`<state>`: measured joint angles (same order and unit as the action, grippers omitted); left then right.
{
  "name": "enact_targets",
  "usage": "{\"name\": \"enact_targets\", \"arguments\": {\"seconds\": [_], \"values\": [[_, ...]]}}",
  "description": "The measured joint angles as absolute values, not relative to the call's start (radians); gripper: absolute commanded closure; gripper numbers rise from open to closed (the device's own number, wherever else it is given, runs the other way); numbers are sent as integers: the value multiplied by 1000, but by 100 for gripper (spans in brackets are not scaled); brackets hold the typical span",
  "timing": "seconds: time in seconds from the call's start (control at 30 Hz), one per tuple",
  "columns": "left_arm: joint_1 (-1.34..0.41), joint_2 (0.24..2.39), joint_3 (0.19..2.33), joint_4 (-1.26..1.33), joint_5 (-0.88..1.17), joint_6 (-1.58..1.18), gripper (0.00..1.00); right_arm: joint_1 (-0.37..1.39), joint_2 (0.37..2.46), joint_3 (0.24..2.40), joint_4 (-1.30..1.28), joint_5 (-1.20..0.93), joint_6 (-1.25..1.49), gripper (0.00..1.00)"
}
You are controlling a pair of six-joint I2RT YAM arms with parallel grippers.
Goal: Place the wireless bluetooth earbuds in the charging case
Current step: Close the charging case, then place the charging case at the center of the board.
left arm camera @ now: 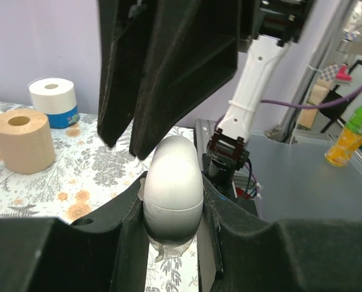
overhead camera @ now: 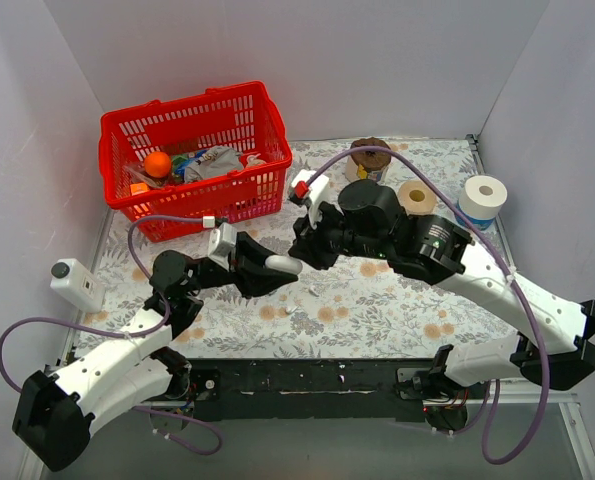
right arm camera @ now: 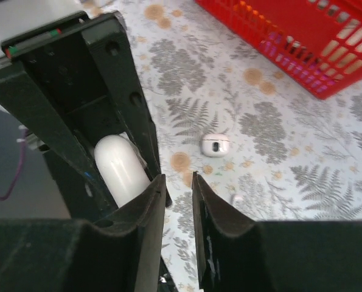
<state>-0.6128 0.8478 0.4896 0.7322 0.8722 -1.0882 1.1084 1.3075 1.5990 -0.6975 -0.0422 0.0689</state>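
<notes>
The left fingers (left arm camera: pixel 129 243) are clamped on the charging case (left arm camera: pixel 173 173), one on each side, and hold it above the flowered surface (overhead camera: pixel 377 300). The case points toward the right arm. The right fingers (right arm camera: pixel 138 243) hang just beside the tip of the case, only a little apart, with nothing between them. Past them, both of the wireless bluetooth earbuds (right arm camera: pixel 215 145) lie near each other on the surface, apart from both arms. Farther back a red basket (overhead camera: pixel 267 120) stands on the left, and a tan roll (overhead camera: pixel 416 196) and a white roll (overhead camera: pixel 483 196) on the right.
</notes>
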Motion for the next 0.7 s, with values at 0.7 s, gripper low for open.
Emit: {"name": "enact_targets", "arguments": {"seconds": [0.7], "values": [[-573,1850,1004,205,505,-1301,100,940,972,1059,-558,266,321,61]]}}
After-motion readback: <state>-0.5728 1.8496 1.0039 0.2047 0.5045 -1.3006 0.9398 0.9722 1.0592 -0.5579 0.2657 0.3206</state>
